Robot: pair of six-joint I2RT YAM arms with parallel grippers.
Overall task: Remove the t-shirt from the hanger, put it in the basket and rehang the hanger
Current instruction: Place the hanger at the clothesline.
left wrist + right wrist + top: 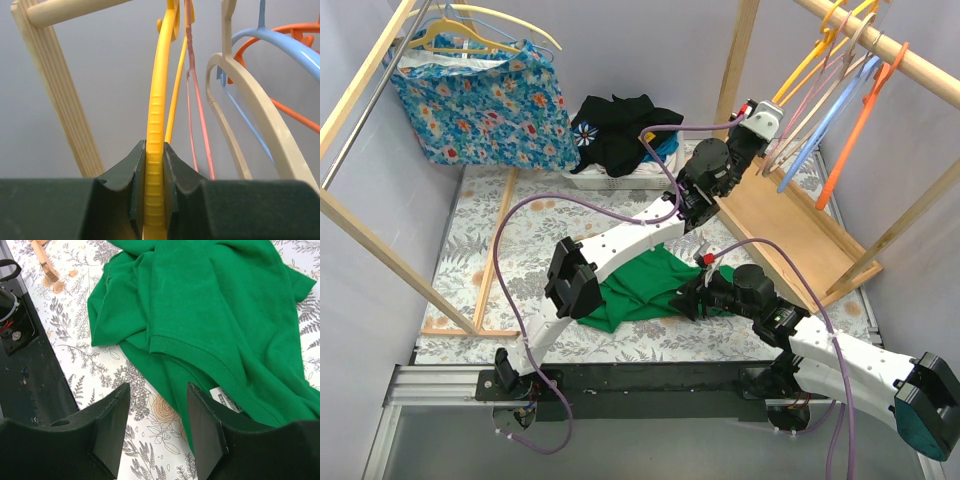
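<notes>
The green t-shirt lies crumpled on the floral worktop, free of any hanger. The right claw hovers over its near hem with jaws half open and nothing in them — the cloth lies below and beyond the fingers. The left claw is well apart from the shirt, up by the wooden rail — pinched tight on a yellow hanger.

The floral-patterned table is carrying a crumpled green t-shirt. Behind the t-shirt a white basket of dark clothes is sitting. A wooden base board is resting to its right and a wooden rail is lying to its left.
</notes>
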